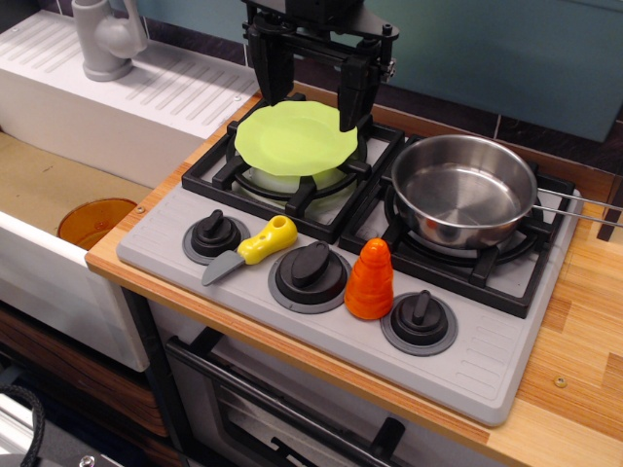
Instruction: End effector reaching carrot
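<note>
The carrot [370,280] is a glossy orange ridged cone standing upright on the grey stove front, between the middle knob [310,272] and the right knob [420,319]. My gripper [310,92] is black, with two dark prongs pointing down, spread apart and empty. It hangs at the back, over the far edge of a light green plate [295,139] on the left burner. The carrot is well in front of it and a little to the right.
A steel pan [465,190] sits on the right burner, its handle pointing right. A yellow-handled toy knife [251,249] lies between the left knob [215,235] and the middle knob. A white sink with a grey faucet [105,39] is at left. An orange bowl [94,222] sits in the basin.
</note>
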